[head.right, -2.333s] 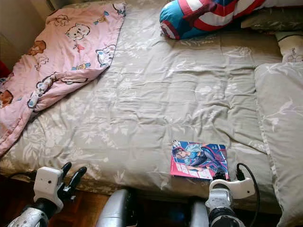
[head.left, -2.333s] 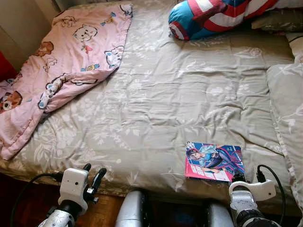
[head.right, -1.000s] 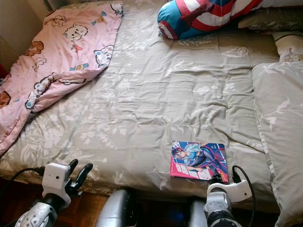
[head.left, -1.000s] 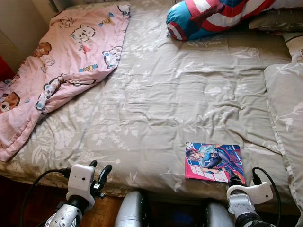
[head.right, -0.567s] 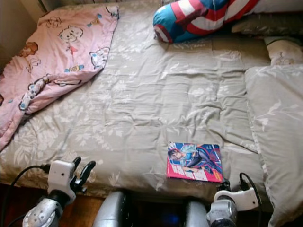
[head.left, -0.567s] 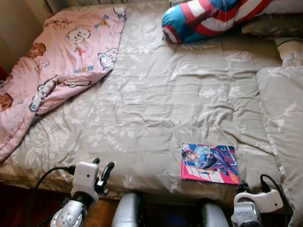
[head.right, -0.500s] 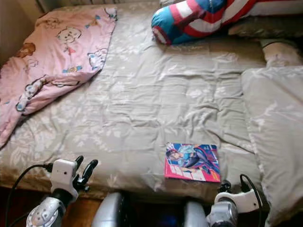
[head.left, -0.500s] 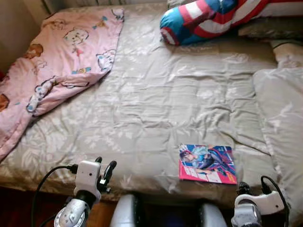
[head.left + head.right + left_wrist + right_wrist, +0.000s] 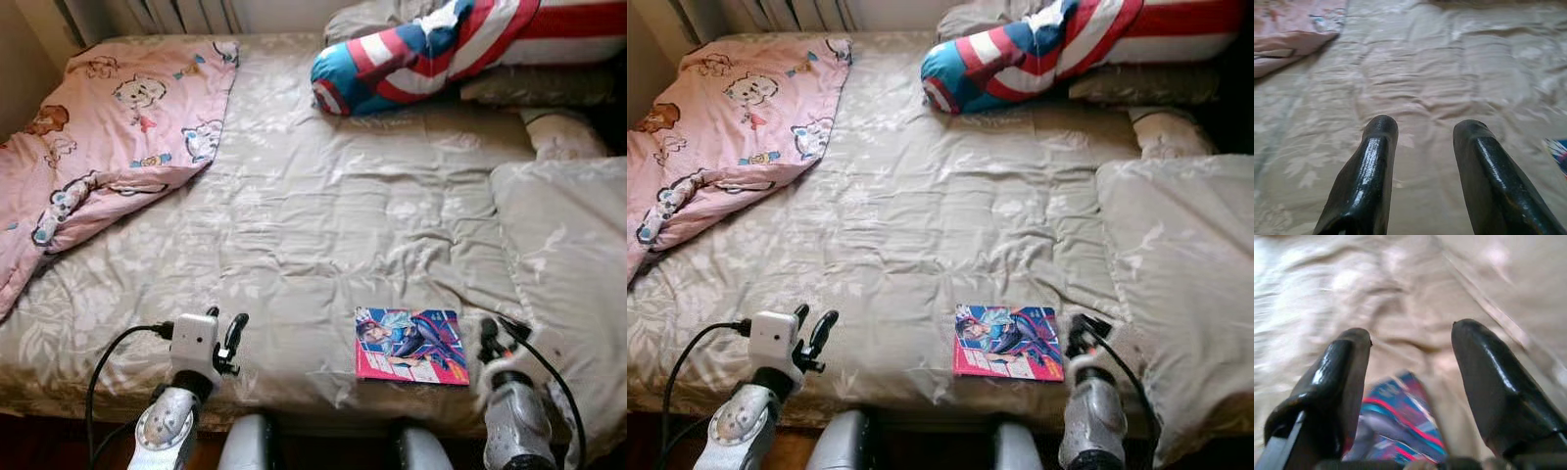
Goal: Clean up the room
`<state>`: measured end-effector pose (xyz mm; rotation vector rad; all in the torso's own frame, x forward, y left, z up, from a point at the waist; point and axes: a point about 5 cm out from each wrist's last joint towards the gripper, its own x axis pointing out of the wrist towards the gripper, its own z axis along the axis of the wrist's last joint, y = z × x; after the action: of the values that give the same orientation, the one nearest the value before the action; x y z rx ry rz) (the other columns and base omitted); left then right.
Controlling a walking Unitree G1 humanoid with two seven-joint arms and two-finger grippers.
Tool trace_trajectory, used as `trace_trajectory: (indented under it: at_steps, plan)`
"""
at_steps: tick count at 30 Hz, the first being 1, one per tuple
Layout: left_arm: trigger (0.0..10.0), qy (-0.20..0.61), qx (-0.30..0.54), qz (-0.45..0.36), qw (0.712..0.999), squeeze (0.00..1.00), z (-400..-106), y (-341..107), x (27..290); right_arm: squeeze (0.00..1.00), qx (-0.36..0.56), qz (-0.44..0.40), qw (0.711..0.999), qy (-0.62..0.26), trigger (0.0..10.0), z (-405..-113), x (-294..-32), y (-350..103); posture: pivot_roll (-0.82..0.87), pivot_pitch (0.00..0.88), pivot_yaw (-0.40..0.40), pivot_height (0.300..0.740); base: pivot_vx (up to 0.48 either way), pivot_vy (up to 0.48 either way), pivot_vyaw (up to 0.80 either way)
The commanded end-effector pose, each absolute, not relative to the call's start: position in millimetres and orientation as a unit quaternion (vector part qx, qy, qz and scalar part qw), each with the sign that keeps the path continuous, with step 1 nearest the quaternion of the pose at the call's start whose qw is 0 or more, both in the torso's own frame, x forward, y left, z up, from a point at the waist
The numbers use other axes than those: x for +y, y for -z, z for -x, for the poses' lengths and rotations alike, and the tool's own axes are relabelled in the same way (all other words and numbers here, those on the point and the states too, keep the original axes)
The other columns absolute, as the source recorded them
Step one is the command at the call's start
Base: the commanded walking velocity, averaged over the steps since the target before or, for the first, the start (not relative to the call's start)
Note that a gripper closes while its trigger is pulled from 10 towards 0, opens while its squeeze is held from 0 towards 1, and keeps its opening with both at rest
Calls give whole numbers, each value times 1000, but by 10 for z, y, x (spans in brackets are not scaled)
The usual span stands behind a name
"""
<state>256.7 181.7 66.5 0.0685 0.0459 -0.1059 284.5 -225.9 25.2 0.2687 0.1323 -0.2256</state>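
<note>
A colourful comic book (image 9: 411, 345) lies flat on the grey-green floral bedspread (image 9: 333, 225), near the bed's front edge. My right gripper (image 9: 493, 333) is open just to the right of the book, over the bedspread; in the right wrist view the comic book (image 9: 1396, 431) lies between and below its open fingers (image 9: 1342, 377). My left gripper (image 9: 223, 328) is open at the bed's front edge, well left of the book. In the left wrist view its fingers (image 9: 1371, 166) point across bare bedspread, with the book's corner (image 9: 1559, 152) at the picture's edge.
A pink cartoon blanket (image 9: 108, 127) lies crumpled on the bed's far left. A red, white and blue striped cushion (image 9: 421, 49) sits at the back. A floral pillow (image 9: 568, 255) lies at the right, with more pillows (image 9: 549, 88) behind it.
The camera has tilted up and turned a little to the right, showing more of the bed's far side. My right gripper has risen from below the bed edge to beside the book. The left gripper came forward slightly.
</note>
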Motion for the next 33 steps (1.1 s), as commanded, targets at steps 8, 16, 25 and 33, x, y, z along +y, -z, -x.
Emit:
trace_trajectory:
  at_steps: [8,16,25,33]
  plan:
    - [10000,-3,36,-11,999,0,-2602,-527,1951,0,82,-66,994,14,10000,-2754,-2047,-194,-90,0,-12,648,0,0,0]
    - [10000,-12,42,4,999,0,-2657,-438,1901,0,96,-80,992,25,10000,-2745,-2100,-191,-93,0,-23,648,0,0,0]
    - [10000,-12,97,18,995,0,-2633,-186,1851,0,169,-100,980,41,10000,-2593,-2040,82,-84,0,-21,672,0,0,0]
    - [10000,-21,188,25,982,0,-2522,146,1939,0,281,-92,954,57,10000,-2293,-2015,446,-103,0,11,722,0,0,0]
